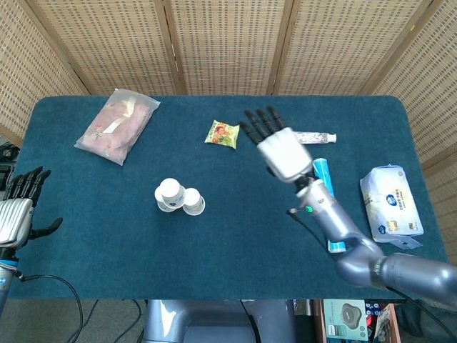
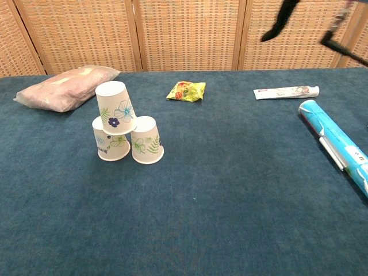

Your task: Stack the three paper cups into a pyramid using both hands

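With the top cup (image 2: 115,107) seated tilted on the two base cups (image 2: 130,138) left of desk (image 2: 230,201) centre, both empty, spread hands, right hand (image 1: 280,149) and left hand (image 1: 18,213), are best kept well clear.

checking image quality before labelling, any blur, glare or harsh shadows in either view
Head view: even light, no glare, the cups sharp with faint shadows, the right hand crisp. Chest view: the stacked cups are sharp; the dark streak at the top right, apparently the right hand, is motion-blurred.
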### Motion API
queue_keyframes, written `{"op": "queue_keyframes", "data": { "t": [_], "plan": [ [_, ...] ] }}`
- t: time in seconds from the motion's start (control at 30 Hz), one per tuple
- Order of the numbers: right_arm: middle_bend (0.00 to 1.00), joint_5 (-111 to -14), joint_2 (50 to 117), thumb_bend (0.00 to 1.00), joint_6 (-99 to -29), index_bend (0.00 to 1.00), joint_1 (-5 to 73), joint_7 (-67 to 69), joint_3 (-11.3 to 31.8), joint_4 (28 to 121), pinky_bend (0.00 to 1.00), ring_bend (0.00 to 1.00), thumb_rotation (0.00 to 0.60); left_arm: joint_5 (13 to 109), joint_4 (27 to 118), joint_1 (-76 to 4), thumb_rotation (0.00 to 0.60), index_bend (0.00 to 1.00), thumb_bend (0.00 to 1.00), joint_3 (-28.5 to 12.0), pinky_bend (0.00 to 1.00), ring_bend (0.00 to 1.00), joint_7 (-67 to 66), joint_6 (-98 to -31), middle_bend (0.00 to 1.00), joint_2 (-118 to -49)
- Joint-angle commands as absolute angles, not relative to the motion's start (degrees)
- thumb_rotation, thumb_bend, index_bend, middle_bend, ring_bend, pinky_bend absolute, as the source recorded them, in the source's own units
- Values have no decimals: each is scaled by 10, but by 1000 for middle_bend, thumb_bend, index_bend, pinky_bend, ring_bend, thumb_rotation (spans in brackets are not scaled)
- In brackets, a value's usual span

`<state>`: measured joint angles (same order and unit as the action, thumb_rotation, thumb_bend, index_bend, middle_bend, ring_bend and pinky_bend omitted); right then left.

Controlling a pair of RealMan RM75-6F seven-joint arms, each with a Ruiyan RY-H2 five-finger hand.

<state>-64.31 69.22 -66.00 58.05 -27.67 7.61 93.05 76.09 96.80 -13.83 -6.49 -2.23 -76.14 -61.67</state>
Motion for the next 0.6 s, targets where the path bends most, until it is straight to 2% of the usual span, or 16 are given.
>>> {"op": "queue_keyframes", "data": {
  "t": [0.03, 0.1, 0.33, 0.43, 0.6],
  "plan": [
    [0, -709, 634, 0, -735, 3, 494, -234, 20, 960, 0, 0, 600, 769, 972, -134, 600, 0, 265, -61, 0, 0, -20, -768, 0, -615],
    [0, -738, 613, 0, -788, 0, 431, -224, -17, 971, 0, 0, 600, 782, 977, -127, 600, 0, 265, -55, 0, 0, -18, -779, 0, -614],
    [0, -756, 613, 0, -878, 0, 293, -226, -78, 998, 0, 0, 600, 811, 978, -106, 600, 0, 264, -33, 0, 0, -21, -804, 0, -620],
    [0, -752, 621, 0, -900, 0, 258, -233, -83, 1013, 0, 0, 600, 821, 972, -101, 600, 0, 253, -27, 0, 0, -27, -811, 0, -626],
    [0, -756, 647, 0, -948, 0, 200, -229, -84, 1018, 0, 0, 600, 833, 960, -90, 600, 0, 142, -15, 0, 0, -37, -820, 0, -637]
  ]
}}
